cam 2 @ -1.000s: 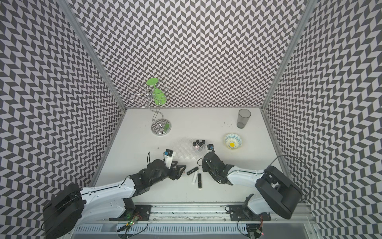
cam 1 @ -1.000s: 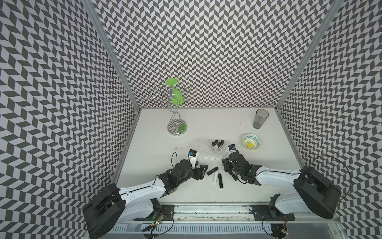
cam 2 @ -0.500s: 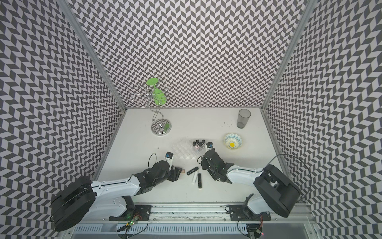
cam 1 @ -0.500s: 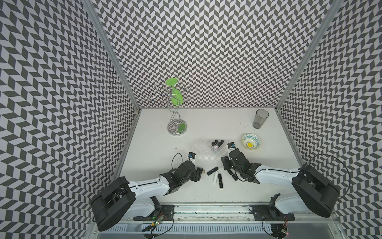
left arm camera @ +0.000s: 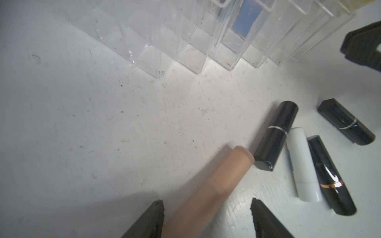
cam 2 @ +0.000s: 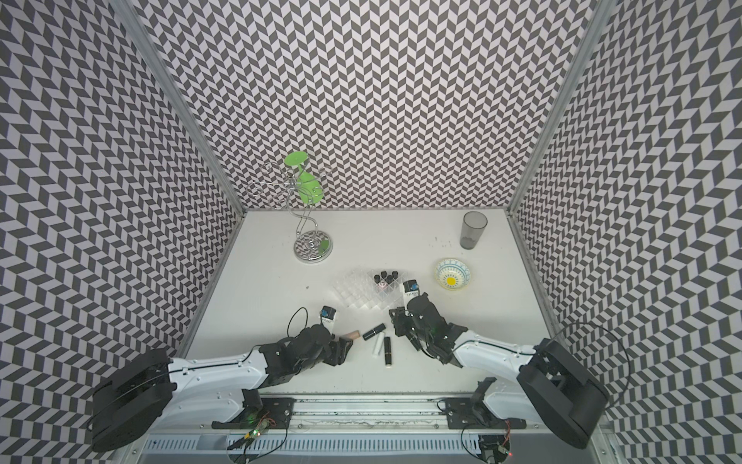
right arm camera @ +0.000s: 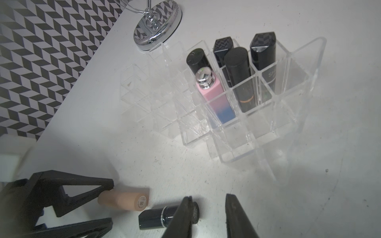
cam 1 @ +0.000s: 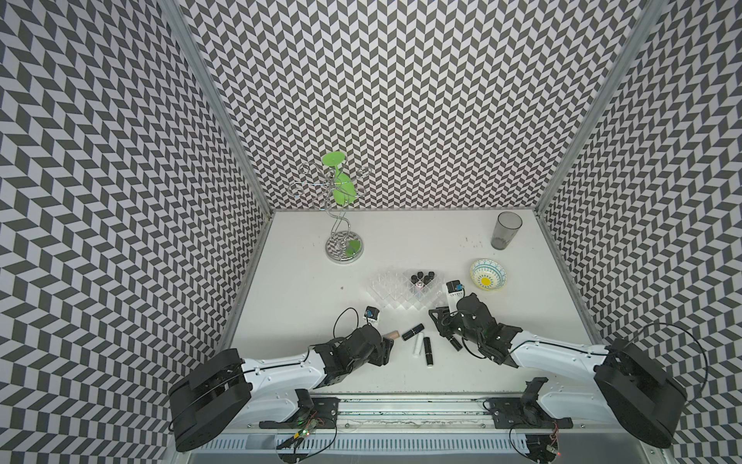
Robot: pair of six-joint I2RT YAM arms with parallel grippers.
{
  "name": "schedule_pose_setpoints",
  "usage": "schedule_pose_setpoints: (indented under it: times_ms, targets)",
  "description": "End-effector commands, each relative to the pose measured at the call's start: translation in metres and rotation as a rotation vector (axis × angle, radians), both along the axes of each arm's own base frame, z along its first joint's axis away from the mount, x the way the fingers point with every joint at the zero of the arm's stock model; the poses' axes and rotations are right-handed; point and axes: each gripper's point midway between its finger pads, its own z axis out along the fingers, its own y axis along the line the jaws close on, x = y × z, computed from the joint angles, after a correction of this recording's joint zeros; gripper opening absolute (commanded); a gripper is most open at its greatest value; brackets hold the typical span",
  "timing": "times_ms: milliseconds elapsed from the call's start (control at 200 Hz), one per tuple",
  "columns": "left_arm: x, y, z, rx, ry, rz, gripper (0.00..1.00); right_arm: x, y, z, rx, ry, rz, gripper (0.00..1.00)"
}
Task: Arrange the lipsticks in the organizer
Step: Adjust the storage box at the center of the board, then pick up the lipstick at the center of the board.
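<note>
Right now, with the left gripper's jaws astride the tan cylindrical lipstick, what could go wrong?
1. The tan cylindrical lipstick lies off-centre in the open left gripper, nearer one jaw; closing could roll it out.
2. Its tip nearly touches the glossy black lipstick, which may get shoved.
3. The right gripper hovers close beside that cluster, so the arms might collide.

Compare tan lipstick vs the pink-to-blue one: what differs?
The tan lipstick lies flat on the table; the pink-to-blue lipstick stands upright in an organizer compartment.
The tan lipstick is round, one colour; the pink-to-blue lipstick is flat-sided with a silver cap.
The left gripper has its open jaws around the tan lipstick; the pink-to-blue lipstick stands free of any jaws.
Both are closed.
</note>
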Motion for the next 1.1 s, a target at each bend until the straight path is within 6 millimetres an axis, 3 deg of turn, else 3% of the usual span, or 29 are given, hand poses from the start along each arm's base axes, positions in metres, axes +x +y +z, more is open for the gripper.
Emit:
schedule_pose_setpoints:
  times_ms: [0, 75, 280, 396, 496, 566, 706, 851, 986, 1097]
  targets:
    - [-0.004, 0.007, -0.007, 0.028, 0.019, 0.030, 0.66, -0.004, 0.005, 0.013, 0.058, -0.031, 0.021, 0.31]
    - [-0.007, 0.004, -0.011, 0.050, 0.033, 0.017, 0.57, -0.007, 0.004, 0.016, 0.070, -0.037, 0.022, 0.32]
    - [-0.016, 0.000, -0.027, 0.155, 0.073, 0.012, 0.55, -0.014, -0.001, 0.030, 0.110, -0.063, 0.025, 0.32]
    - [-0.017, 0.000, -0.030, 0.178, 0.084, 0.013, 0.49, -0.017, -0.001, 0.034, 0.124, -0.067, 0.032, 0.33]
    - [-0.017, 0.000, -0.030, 0.177, 0.084, 0.012, 0.42, -0.019, -0.001, 0.034, 0.131, -0.064, 0.037, 0.33]
    - [-0.016, 0.001, -0.029, 0.176, 0.078, 0.016, 0.28, -0.020, -0.001, 0.034, 0.132, -0.062, 0.041, 0.33]
    - [-0.014, -0.005, -0.025, 0.129, 0.061, 0.002, 0.15, -0.024, 0.001, 0.039, 0.154, -0.062, 0.059, 0.33]
    - [-0.012, -0.032, 0.003, 0.010, 0.002, -0.086, 0.00, -0.031, 0.008, 0.047, 0.194, -0.058, 0.106, 0.33]
    - [-0.021, -0.062, 0.052, -0.205, -0.064, -0.251, 0.00, -0.038, 0.013, 0.054, 0.223, -0.052, 0.154, 0.33]
    - [-0.033, -0.073, 0.092, -0.359, -0.127, -0.384, 0.00, -0.047, 0.017, 0.065, 0.270, -0.053, 0.196, 0.34]
